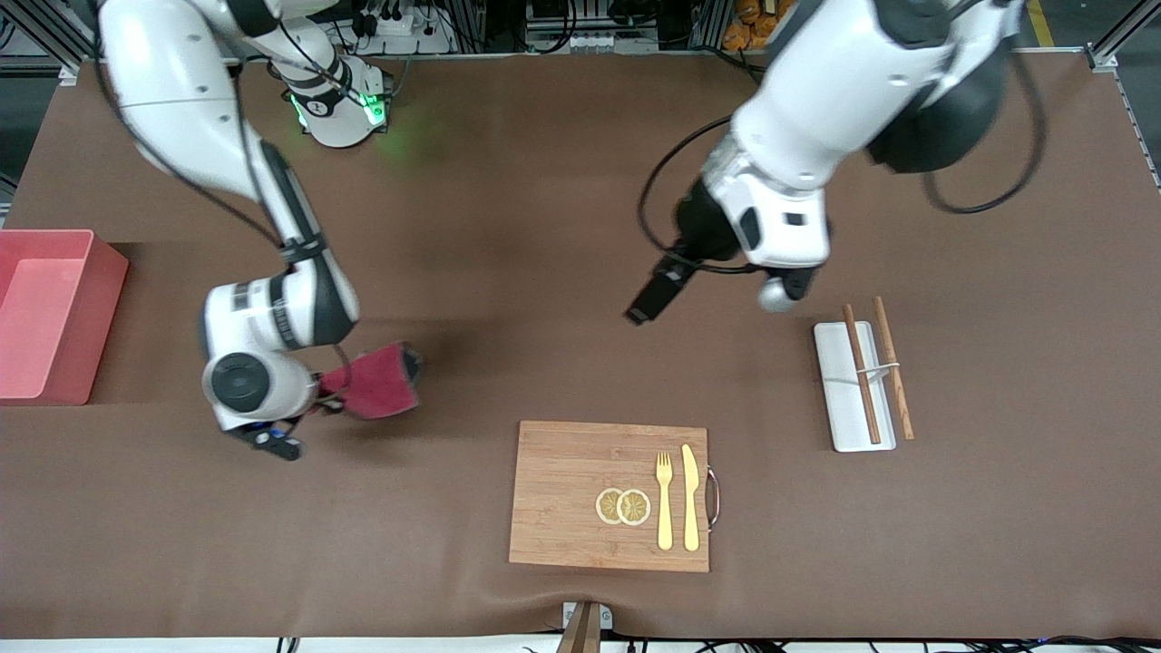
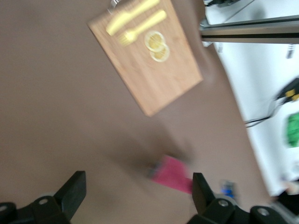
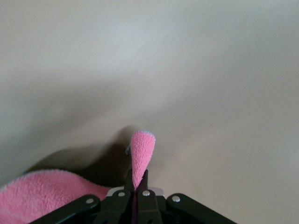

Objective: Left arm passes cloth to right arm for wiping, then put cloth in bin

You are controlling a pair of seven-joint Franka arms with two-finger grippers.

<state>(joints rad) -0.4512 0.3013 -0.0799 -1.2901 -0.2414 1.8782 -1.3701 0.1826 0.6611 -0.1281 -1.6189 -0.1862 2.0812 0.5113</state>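
- the cloth (image 1: 381, 381) hangs pinched in the right gripper (image 1: 326, 396), low over the bare brown table (image 1: 508, 227), at about ten o'clock from the wooden board (image 1: 580, 508).
- in the right wrist view the fingers (image 3: 138, 195) are pressed together on a fold of the cloth (image 3: 141, 154), the rest bunched beside them.
- the bin (image 1: 54, 313) sits at the right arm's end of the table, at about nine o'clock from the cloth, well apart.
- the left gripper (image 1: 658, 295) is up over the table's middle, at about two o'clock from the cloth; its fingers (image 2: 72, 193) are spread wide and hold nothing.
- on the board lie two lemon slices (image 1: 623, 506), a yellow fork (image 1: 665, 499) and a yellow knife (image 1: 690, 497).
- a white tray (image 1: 839, 390) with brown chopsticks (image 1: 862, 372) lies at about two o'clock from the board.
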